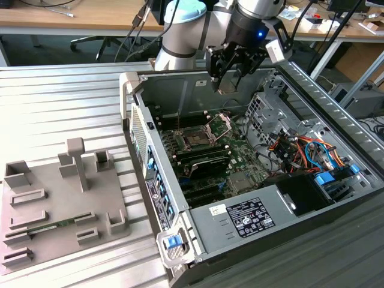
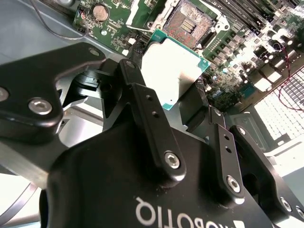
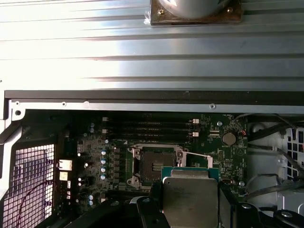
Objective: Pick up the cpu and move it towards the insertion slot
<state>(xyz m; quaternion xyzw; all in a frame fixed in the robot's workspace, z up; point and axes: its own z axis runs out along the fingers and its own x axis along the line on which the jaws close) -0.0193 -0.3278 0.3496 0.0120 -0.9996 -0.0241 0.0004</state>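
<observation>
One open computer case (image 1: 288, 222), motherboard (image 1: 240, 162) inside; we note its insertion slot (image 1: 198, 139) unoccupied, retaining plate (image 1: 219, 124) raised. Our gripper (image 1: 230, 84) pinches the cpu (image 2: 173, 71) above that slot. One grey tray (image 1: 60, 204) sits outside the case.

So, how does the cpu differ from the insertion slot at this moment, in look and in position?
The cpu has a plain silvery top with a thin green rim; the insertion slot is a dark square inside a shiny metal frame. The cpu is held in the gripper, above the computer case; the insertion slot sits fixed on the motherboard, its retaining plate swung open. Both are square, and the slot looks slightly larger.
</observation>
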